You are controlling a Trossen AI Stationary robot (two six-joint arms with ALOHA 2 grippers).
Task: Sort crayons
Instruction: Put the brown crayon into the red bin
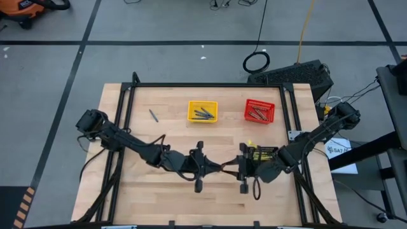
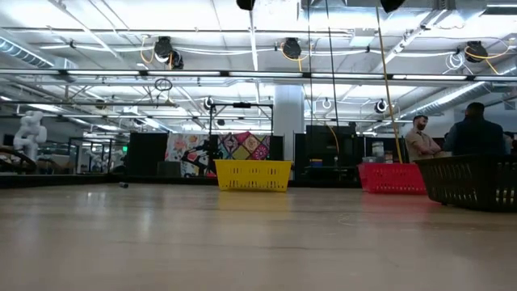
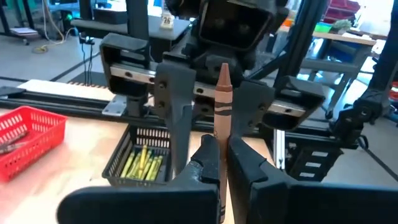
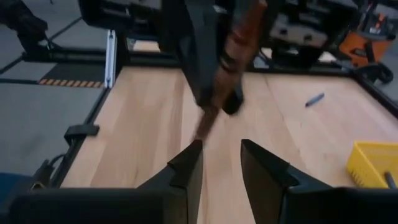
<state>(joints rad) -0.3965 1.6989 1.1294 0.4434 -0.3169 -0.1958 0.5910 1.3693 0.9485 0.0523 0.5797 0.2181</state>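
Jaws of the left gripper (image 3: pixel 219 163) clench a brown crayon (image 3: pixel 222 102) upright between the arms at mid-table, presenting it toward the released right gripper (image 4: pixel 221 163), apparently for a handover.

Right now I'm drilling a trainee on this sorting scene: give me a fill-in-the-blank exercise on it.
1. The left gripper is shut on a ____ crayon.
2. The right gripper, facing it, is ____.
3. One blue crayon lies loose on the ____.
4. The yellow crayons lie in the ____ basket.

Missing words: brown; open; table; black
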